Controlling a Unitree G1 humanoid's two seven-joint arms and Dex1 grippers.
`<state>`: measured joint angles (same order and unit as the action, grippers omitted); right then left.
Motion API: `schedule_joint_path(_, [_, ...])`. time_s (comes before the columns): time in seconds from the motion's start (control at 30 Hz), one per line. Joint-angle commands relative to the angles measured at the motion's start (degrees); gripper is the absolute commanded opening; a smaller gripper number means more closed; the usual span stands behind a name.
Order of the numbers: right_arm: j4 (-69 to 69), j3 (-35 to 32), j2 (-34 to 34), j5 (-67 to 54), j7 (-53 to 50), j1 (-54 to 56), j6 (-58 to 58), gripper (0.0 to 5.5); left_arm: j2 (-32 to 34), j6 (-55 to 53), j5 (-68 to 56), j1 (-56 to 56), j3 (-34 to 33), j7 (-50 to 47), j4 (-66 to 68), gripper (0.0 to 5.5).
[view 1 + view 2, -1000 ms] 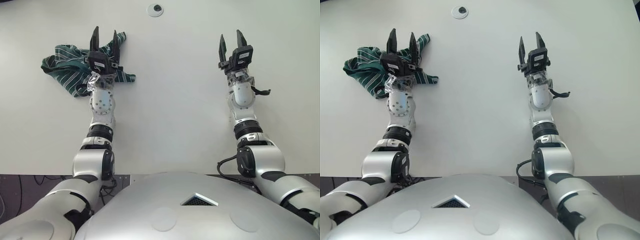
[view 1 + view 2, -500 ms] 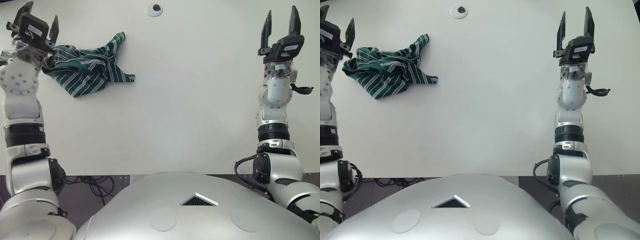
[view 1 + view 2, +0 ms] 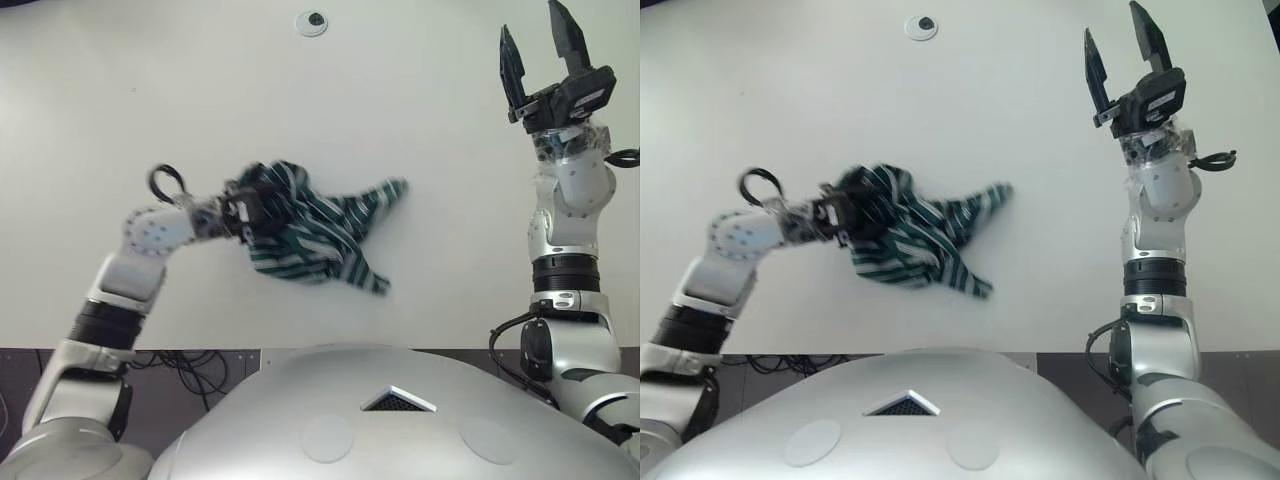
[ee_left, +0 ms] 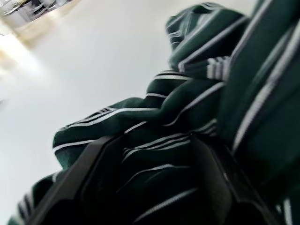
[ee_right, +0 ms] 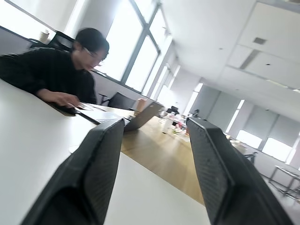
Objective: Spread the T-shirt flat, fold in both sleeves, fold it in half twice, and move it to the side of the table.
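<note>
The left gripper (image 3: 245, 210) is held inward, seemingly clamped on the T-shirt (image 3: 320, 240). The right gripper (image 3: 533, 45) is held raised, fingers spread.

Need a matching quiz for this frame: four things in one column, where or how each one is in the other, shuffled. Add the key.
Things
1. T-shirt
2. left gripper
3. right gripper
4. round disc

States
A. raised above the table, fingers open, holding nothing
B. lying at the table's far edge
C. crumpled in a heap near the table's middle
D. low over the table, pushed into the green striped cloth

Pairs: 1-C, 2-D, 3-A, 4-B
</note>
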<state>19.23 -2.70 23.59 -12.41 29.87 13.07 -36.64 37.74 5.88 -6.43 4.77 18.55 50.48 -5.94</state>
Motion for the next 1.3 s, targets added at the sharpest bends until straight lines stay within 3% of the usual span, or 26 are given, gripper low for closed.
schedule_joint_path(0.03, [-5.7, 2.1, 1.8, -5.1, 7.8, -2.9, 6.7, 2.42, -4.1, -11.1, -0.9, 1.2, -2.3, -6.7, -2.8, 2.55])
schedule_joint_path(0.2, [-16.2, 5.3, 4.1, -9.2, 16.9, -10.4, 12.9, 2.42, -7.9, -16.9, -1.7, 4.4, -6.7, -14.5, -7.6, 2.55])
schedule_joint_path(0.47, [-30.7, 11.8, 9.2, -12.7, 30.1, -22.2, 19.4, 2.42, -11.3, -20.3, -8.1, 6.4, -13.6, -18.1, -17.1, 2.55])
schedule_joint_path(0.97, [-21.9, 21.7, 7.8, 6.3, 27.0, -23.0, 15.7, 2.42, -13.1, -12.8, -15.1, -0.8, -31.1, -21.7, -12.1, 2.55])
schedule_joint_path(1.17, [-7.9, 17.7, 9.5, 20.4, 13.5, -13.4, 9.8, 2.42, -13.6, -12.1, -14.6, -1.0, -31.0, -21.8, -10.4, 2.55])
schedule_joint_path(1.3, [-5.2, 12.6, 11.5, 13.7, 14.8, -8.4, 10.0, 2.42, -13.9, -11.5, -14.4, -0.9, -30.7, -21.8, -9.5, 2.55])
